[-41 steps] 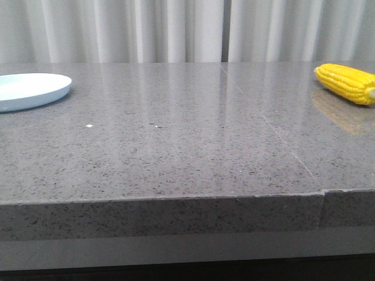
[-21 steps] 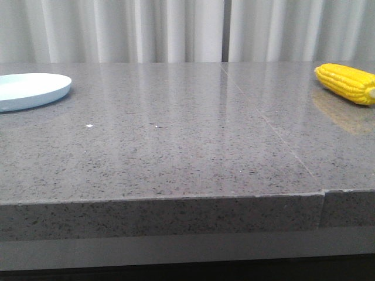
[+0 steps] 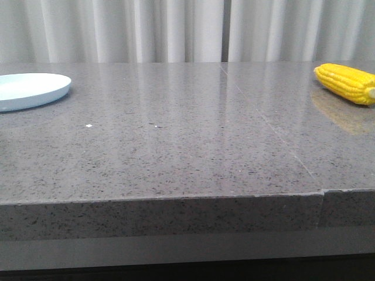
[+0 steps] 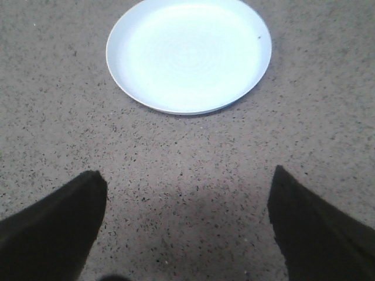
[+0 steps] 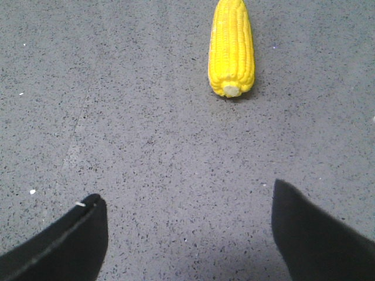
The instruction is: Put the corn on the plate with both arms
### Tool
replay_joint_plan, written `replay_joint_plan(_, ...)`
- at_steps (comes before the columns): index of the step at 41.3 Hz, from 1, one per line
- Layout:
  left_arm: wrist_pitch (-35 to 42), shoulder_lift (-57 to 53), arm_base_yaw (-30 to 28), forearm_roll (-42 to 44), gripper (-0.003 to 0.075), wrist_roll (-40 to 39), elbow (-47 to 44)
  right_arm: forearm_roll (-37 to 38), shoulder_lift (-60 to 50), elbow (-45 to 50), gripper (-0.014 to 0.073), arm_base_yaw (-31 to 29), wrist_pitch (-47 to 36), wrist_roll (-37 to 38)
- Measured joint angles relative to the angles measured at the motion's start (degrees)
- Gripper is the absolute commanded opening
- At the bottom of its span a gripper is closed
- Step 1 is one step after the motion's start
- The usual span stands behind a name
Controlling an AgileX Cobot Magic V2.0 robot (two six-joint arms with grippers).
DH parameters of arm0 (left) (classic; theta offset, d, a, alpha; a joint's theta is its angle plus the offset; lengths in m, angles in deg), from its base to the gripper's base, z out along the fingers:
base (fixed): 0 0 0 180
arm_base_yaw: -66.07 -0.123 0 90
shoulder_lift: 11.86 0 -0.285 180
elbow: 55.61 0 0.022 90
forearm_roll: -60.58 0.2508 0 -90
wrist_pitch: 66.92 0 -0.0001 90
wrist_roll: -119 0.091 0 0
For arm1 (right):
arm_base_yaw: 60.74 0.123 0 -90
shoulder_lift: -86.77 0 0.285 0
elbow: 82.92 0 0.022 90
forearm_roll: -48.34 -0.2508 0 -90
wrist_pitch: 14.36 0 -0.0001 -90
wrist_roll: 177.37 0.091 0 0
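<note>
Corn: lies on the grey table at its far right, ahead of the right gripper, long axis pointing away from it, pale stub end nearest; right arm the nearer.
Right gripper: fingers spread wide, holding nothing, touching nothing.
Left gripper: likewise spread and empty, facing the plate at the table's left.

Soft, even light fills all views, and the polished grey table mirrors the pale curtain in vertical streaks of glare. The plate is nearly washed out. The black fingers appear blurred, with faint shadow between them.
</note>
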Motion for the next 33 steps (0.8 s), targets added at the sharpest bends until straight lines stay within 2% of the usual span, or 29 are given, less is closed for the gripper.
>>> replay_joint_plan(6,-1.1,9.4,-4.6,-2.4,0.0554,2.4,5.7,0.0,0.0,0.0,0.0602,0.0,0.0,0.0)
replay_joint_plan(16,-1.5,22.5,-14.2,-21.9,0.0554,17.8,14.1,0.0,0.0,0.0,0.0602,0.0,0.0,0.0)
replay_joint_plan(22,-1.2,30.4,-15.1,-25.5,0.0554,21.2,19.2,0.0,0.0,0.0,0.0602,0.0,0.0,0.0)
replay_joint_plan(33,-0.8,43.1,-15.1,-26.4,0.0554,21.6,28.3,0.0,0.0,0.0,0.0602,0.0,0.0,-0.2)
